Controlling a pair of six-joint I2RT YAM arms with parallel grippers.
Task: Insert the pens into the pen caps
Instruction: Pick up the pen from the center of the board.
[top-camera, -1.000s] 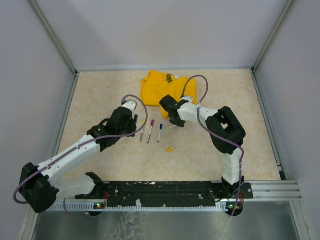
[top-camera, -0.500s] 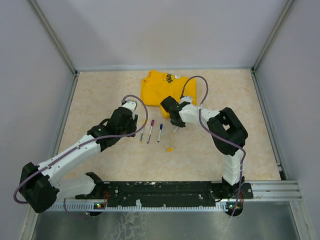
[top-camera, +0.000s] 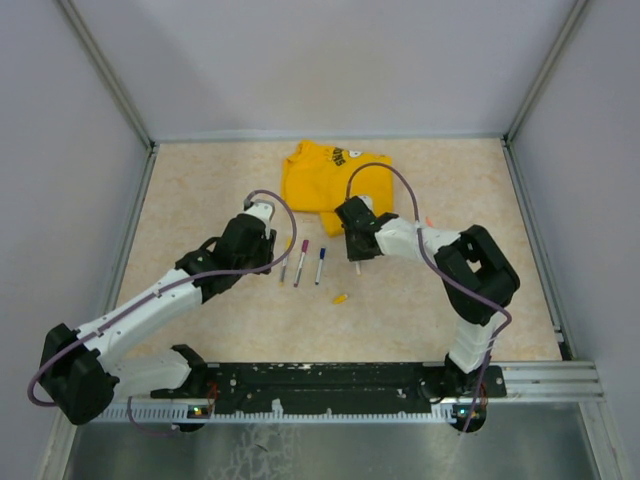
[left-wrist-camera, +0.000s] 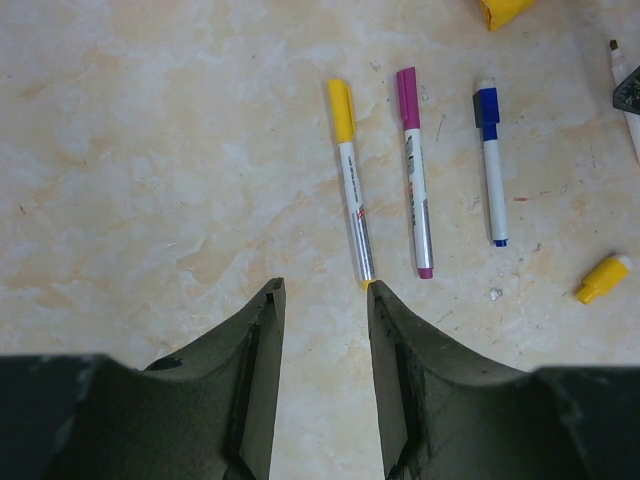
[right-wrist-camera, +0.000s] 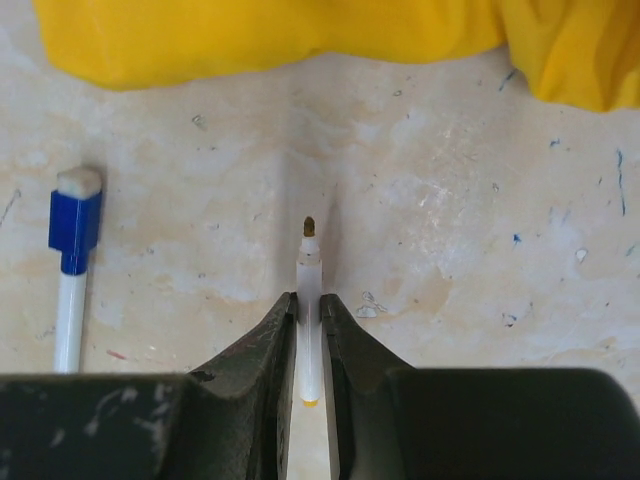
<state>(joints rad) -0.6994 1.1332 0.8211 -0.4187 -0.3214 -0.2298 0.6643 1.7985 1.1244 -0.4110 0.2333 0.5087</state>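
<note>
White uncapped pen (right-wrist-camera: 309, 262), dark tip

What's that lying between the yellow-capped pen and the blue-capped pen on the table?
A magenta-capped pen lying alongside the yellow-capped pen and the blue-capped pen, touching neither; the left wrist view shows it.

I see my right claw (top-camera: 354, 257) pinching a white pen (top-camera: 354, 267) beside three pens (top-camera: 301, 262) lying on the bench (top-camera: 200, 200), a yellow cap (top-camera: 341, 298) nearby.
</note>
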